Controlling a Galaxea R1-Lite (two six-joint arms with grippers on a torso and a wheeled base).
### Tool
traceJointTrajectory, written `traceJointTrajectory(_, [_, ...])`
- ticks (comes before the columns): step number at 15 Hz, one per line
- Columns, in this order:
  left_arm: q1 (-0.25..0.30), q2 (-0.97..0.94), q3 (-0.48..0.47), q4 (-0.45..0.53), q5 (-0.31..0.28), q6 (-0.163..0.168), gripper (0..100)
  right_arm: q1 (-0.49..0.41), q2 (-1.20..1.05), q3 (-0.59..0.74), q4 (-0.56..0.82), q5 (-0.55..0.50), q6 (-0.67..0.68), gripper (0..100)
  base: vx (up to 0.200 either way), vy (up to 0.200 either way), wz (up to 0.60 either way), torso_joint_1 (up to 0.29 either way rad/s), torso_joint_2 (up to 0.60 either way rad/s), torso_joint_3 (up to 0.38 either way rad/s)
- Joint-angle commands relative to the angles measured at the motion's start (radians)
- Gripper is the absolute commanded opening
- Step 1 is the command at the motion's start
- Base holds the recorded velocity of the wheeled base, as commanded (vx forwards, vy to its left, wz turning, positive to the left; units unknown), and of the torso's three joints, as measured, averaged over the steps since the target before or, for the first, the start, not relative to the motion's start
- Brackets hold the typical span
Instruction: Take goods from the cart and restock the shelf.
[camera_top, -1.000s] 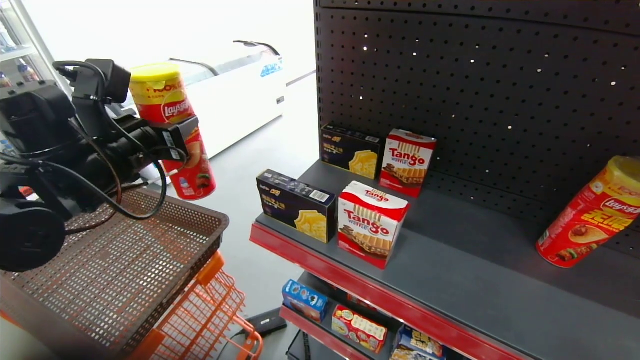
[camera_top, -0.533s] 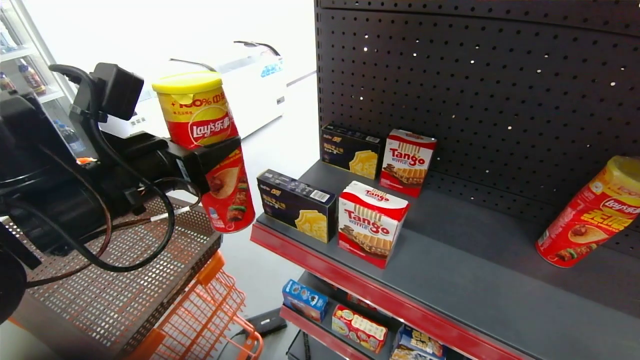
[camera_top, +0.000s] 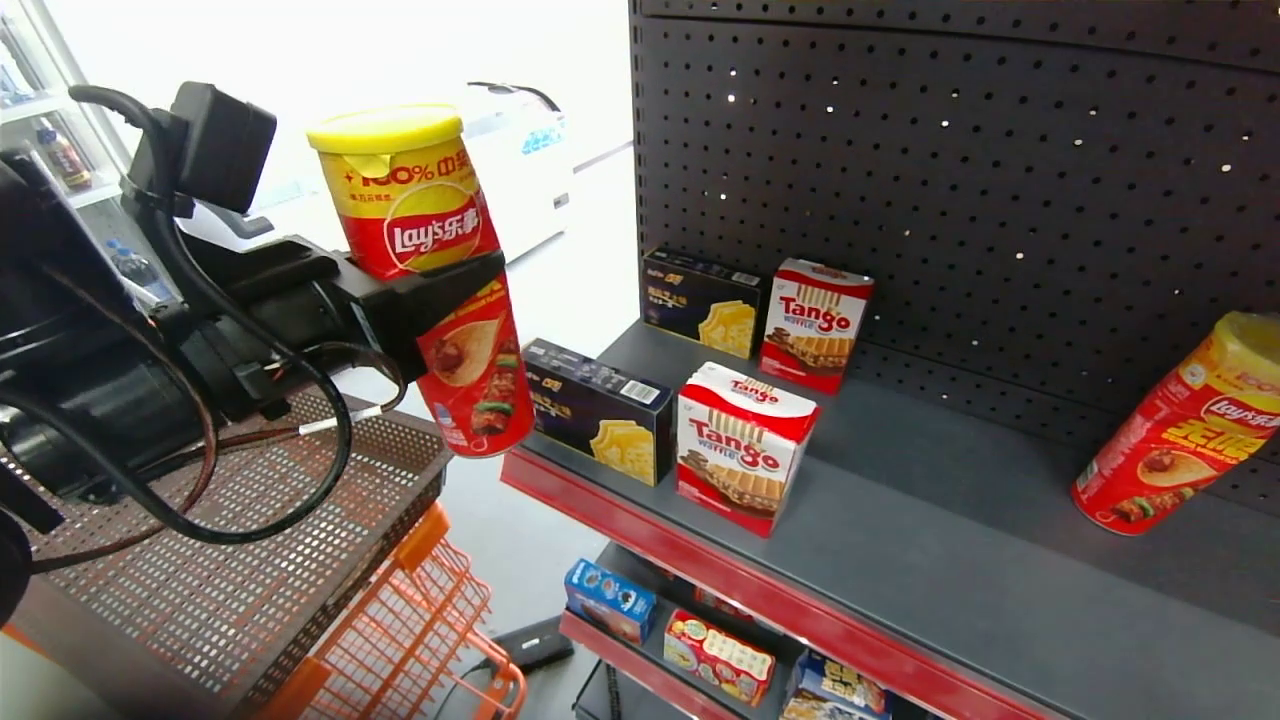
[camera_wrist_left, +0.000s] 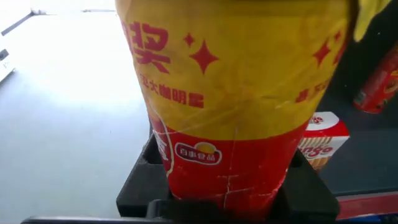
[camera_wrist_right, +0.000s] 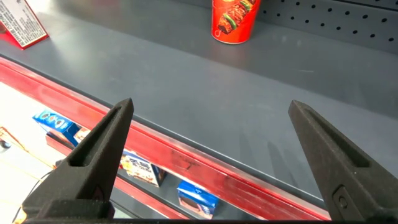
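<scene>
Left hand (camera_top: 445, 295) is clamped around the middle of a chip can (camera_top: 415, 215): a tall cardboard-looking tube w/ a glossy label, yellow up top, red below, chip pic on the red part, yellow plastic lid. Its long axis is nearly vertical, lid up, the bottom tipped a bit toward the shelf (camera_top: 900, 520). It hangs in the air just off the shelf's left end, above the far corner of the cart (camera_top: 300, 520), which carries a brown perforated plastic basket. Right hand (camera_wrist_right: 210, 109) is spread wide over bare dark shelf board near the red front lip. A second can (camera_top: 1180, 430) stands upright in front of the black pegboard (camera_top: 950, 180). Also on the shelf: two dark boxes (camera_top: 590, 410) and two red-white wafer boxes (camera_top: 745, 445), all standing upright in pairs.
</scene>
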Motion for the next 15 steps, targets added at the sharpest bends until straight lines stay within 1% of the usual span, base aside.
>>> traceJointTrajectory(1, [-0.025, 0.0, -0.023, 0.005, -0.021, 0.001, 0, 0.0, 0.0, 0.0, 0.0, 0.0, 0.0, 100, 0.0, 0.0, 0.0, 0.0, 0.0, 0.0])
traceJointTrajectory(3, [-0.056, 0.012, -0.062, 0.008, -0.023, 0.0, 0, 0.0, 0.0, 0.0, 0.0, 0.0, 0.0, 100, 0.0, 0.0, 0.0, 0.0, 0.0, 0.0])
traceJointTrajectory(5, [-0.068, 0.02, -0.059, 0.005, -0.024, 0.0, 0, 0.0, 0.0, 0.0, 0.0, 0.0, 0.0, 100, 0.0, 0.0, 0.0, 0.0, 0.0, 0.0])
traceJointTrajectory(6, [-0.064, 0.027, -0.062, 0.005, -0.044, 0.0, 0, 0.0, 0.0, 0.0, 0.0, 0.0, 0.0, 100, 0.0, 0.0, 0.0, 0.0, 0.0, 0.0])
traceJointTrajectory(8, [-0.054, 0.044, -0.073, 0.008, -0.104, -0.003, 0, 0.0, 0.001, 0.0, 0.003, 0.002, 0.0, 100, 0.0, 0.0, 0.0, 0.0, 0.0, 0.0])
traceJointTrajectory(9, [-0.054, 0.049, -0.076, 0.006, -0.116, -0.003, 0, 0.005, 0.009, -0.001, 0.004, 0.003, -0.002, 100, 0.0, 0.0, 0.0, 0.0, 0.0, 0.0])
traceJointTrajectory(11, [-0.059, 0.07, -0.104, -0.003, -0.121, -0.003, 0, 0.0, 0.001, 0.0, 0.0, 0.008, 0.0, 100, 0.0, 0.0, 0.0, 0.0, 0.0, 0.0])
traceJointTrajectory(13, [-0.065, 0.084, -0.158, 0.006, -0.124, -0.003, 0, 0.0, 0.001, 0.0, 0.0, 0.008, 0.0, 100, 0.0, 0.0, 0.0, 0.0, 0.0, 0.0])
traceJointTrajectory(15, [-0.068, 0.087, -0.168, 0.008, -0.126, -0.003, 0, 0.0, 0.001, 0.0, 0.0, 0.008, -0.002, 100, 0.0, 0.0, 0.0, 0.0, 0.0, 0.0])
